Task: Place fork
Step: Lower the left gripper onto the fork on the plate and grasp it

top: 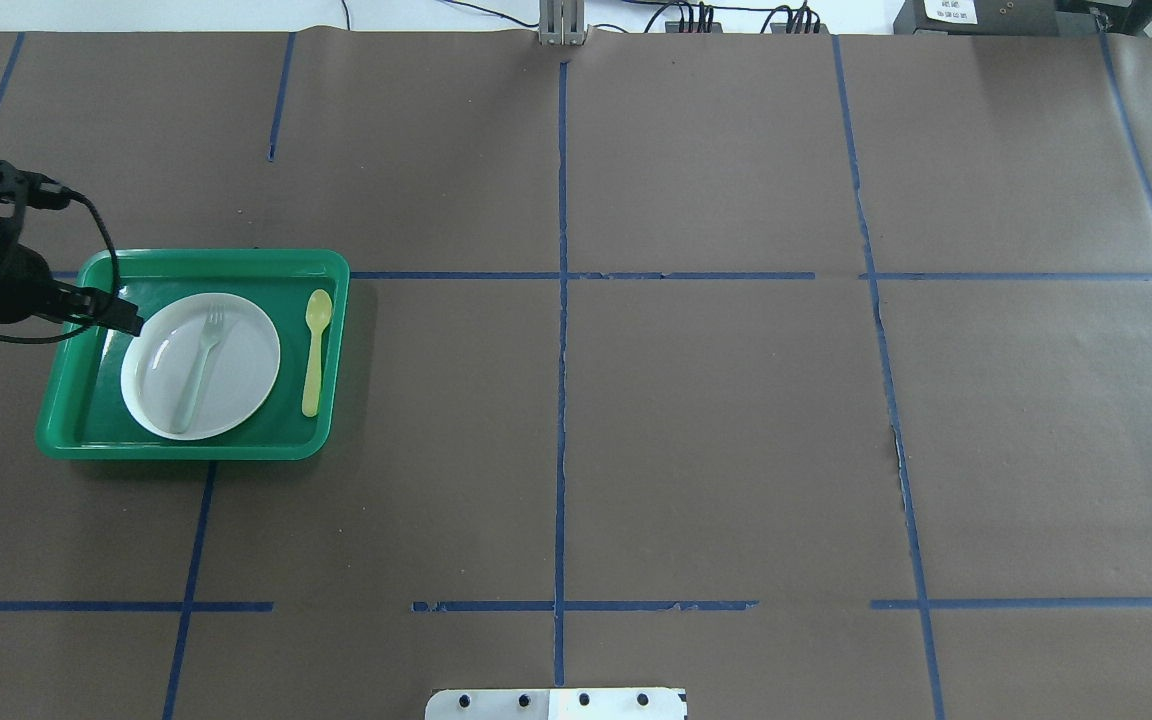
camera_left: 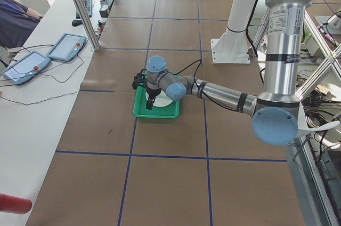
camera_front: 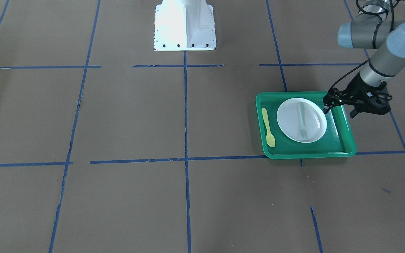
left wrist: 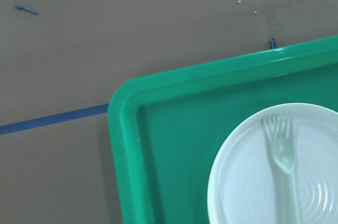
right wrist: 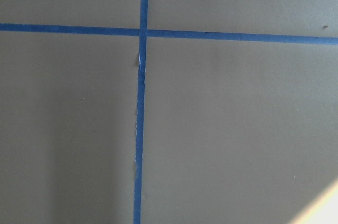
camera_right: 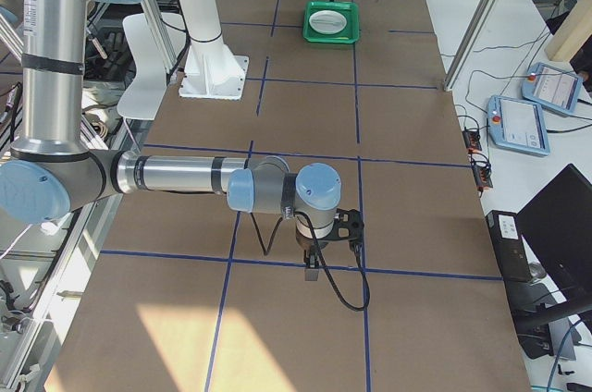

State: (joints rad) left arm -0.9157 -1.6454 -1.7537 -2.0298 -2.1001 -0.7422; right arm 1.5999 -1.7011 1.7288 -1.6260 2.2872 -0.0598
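The pale translucent fork [camera_front: 302,121] lies lengthwise on the white plate [camera_front: 288,121] inside the green tray [camera_front: 339,140]. It also shows in the overhead view [top: 198,365] and the left wrist view [left wrist: 285,171], tines toward the tray's far side from the robot. My left gripper [camera_front: 339,111] hovers over the tray's outer edge beside the plate, open and empty, apart from the fork. My right gripper [camera_right: 314,270] shows only in the exterior right view, low over bare table far from the tray; I cannot tell if it is open or shut.
A yellow plastic spoon [top: 314,350] lies in the tray beside the plate, on the side toward the table's middle. The robot's white base [camera_front: 185,24] stands at the table's centre edge. Blue tape lines [top: 562,300] cross the brown table cover.
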